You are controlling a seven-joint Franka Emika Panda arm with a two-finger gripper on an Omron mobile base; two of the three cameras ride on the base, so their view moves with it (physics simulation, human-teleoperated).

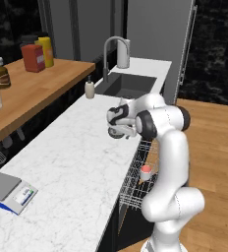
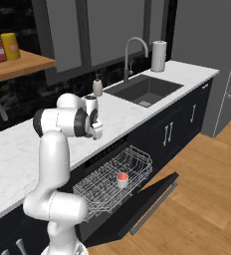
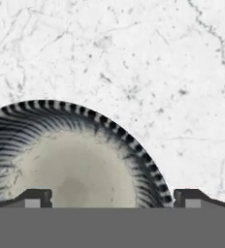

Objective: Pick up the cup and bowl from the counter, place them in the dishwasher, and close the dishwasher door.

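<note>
The two-finger gripper (image 3: 112,197), jaws spread apart and empty, is held directly over the shallow grey bowl with a striped rim (image 3: 71,160), seemingly to straddle its rim. The bowl sits on the white marble-look counter (image 1: 71,162), near the front edge above the open dishwasher rack (image 2: 112,184), where the small white cup with a pink inside (image 2: 122,180) is already placed. Bare marble is left beyond.

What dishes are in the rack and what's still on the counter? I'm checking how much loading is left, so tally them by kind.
Cups: 1, the cup in the dishwasher rack.
Bowls: 1, the bowl on the counter, under the open gripper.
Total: 2 dishes, 1 loaded, 1 left.
</note>
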